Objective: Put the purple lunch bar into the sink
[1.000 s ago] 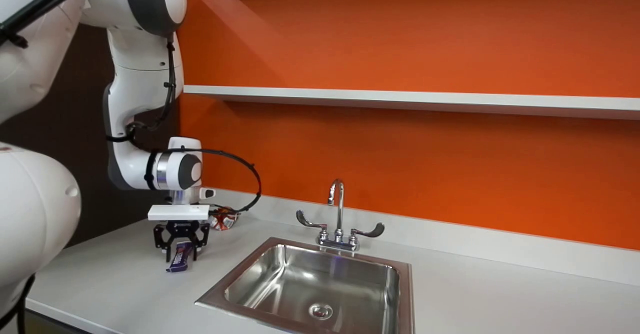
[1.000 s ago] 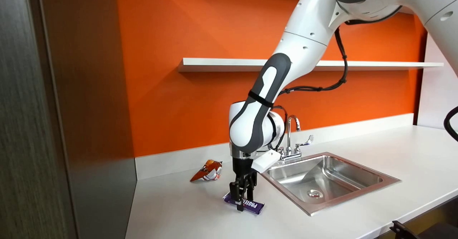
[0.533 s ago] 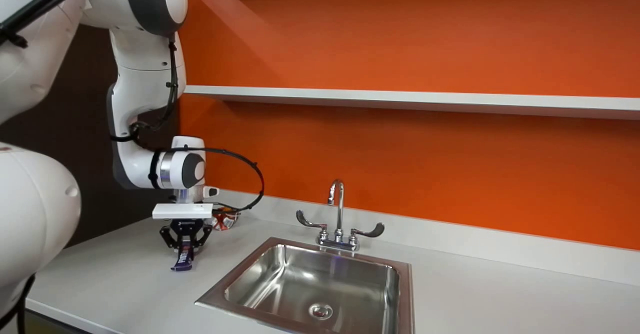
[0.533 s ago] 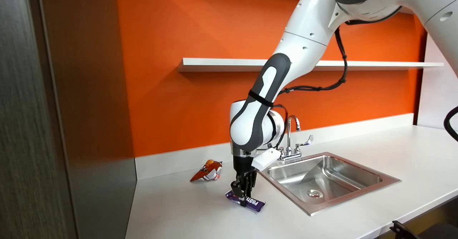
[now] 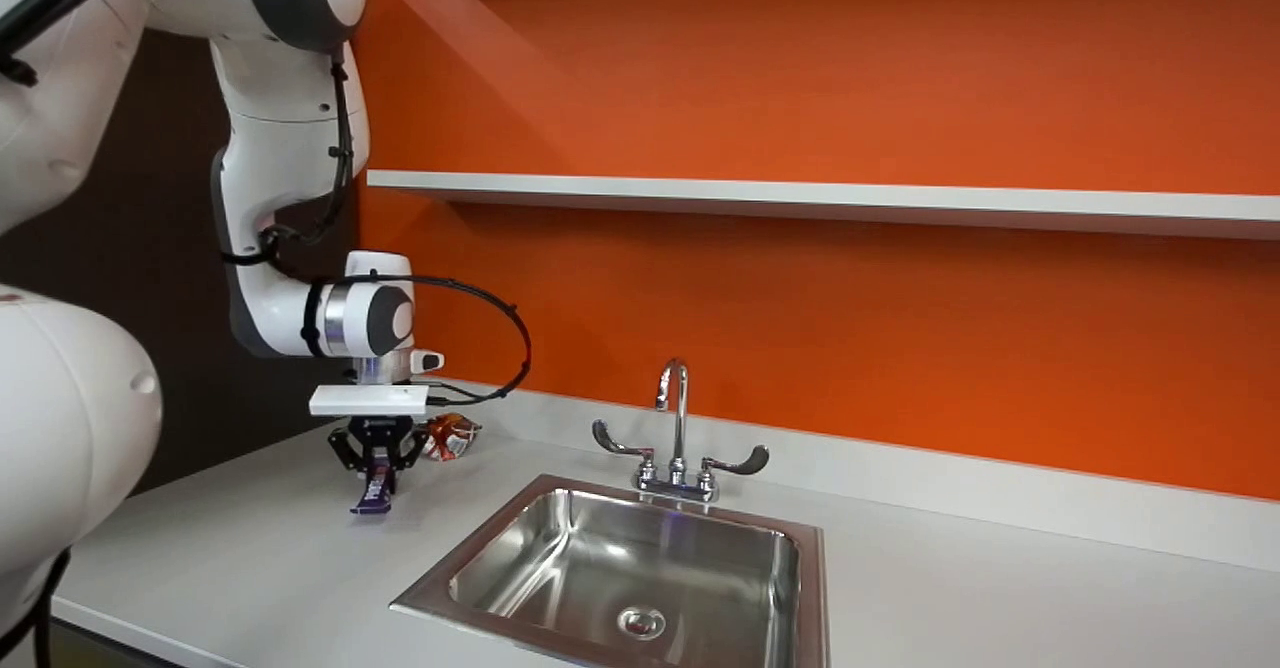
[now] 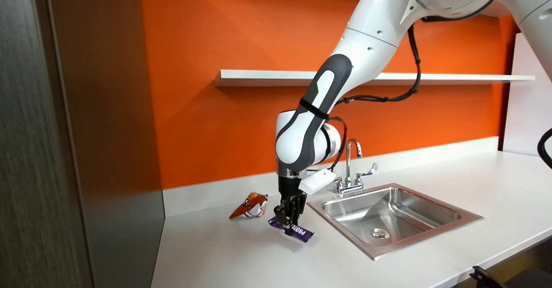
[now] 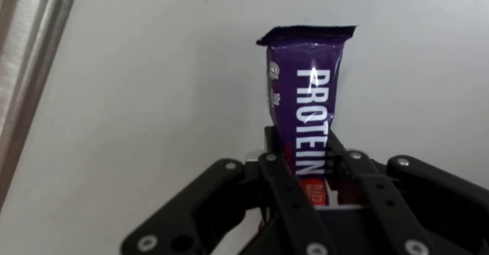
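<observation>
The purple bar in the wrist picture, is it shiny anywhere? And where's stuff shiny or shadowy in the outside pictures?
Wrist view: yes, a small white glare spot on the lettering of the flat, oblong purple wrapped bar; in an exterior view, bright streaks inside the rectangular stainless-steel sink, and a darker band on the bright orange wall just under the long white shelf.

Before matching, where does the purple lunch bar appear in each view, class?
In an exterior view, the purple lunch bar: lower left.
In an exterior view, the bar: low, just right of centre.
Wrist view, the bar: right of centre.
Shared landmark: sink rim, at wrist view's left edge.
</observation>
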`<state>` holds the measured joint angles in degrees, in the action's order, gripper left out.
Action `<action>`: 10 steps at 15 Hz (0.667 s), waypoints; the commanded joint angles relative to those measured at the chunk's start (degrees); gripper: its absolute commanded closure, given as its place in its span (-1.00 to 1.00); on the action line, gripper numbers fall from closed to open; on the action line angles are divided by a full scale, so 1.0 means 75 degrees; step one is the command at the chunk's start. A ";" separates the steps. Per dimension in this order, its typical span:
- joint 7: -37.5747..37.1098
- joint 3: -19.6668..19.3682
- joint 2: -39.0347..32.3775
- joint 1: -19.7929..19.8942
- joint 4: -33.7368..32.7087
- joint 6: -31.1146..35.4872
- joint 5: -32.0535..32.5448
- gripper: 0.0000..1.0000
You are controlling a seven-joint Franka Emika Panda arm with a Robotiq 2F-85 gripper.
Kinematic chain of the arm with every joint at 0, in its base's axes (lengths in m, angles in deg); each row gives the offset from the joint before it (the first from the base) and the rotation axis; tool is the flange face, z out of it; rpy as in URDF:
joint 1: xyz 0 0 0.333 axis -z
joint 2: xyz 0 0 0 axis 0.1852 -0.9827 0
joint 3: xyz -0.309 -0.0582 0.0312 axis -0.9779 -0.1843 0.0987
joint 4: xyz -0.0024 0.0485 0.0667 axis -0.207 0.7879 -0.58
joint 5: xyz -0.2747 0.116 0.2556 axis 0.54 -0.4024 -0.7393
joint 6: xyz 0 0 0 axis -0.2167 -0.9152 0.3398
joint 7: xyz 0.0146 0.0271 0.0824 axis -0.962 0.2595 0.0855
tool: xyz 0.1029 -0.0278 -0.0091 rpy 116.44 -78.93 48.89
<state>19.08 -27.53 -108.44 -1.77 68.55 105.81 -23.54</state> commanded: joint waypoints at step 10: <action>0.0031 -0.0450 0.1384 0.1161 0.0537 -0.0483 -0.0488 0.86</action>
<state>18.48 -30.11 -100.89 3.52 71.42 103.95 -25.21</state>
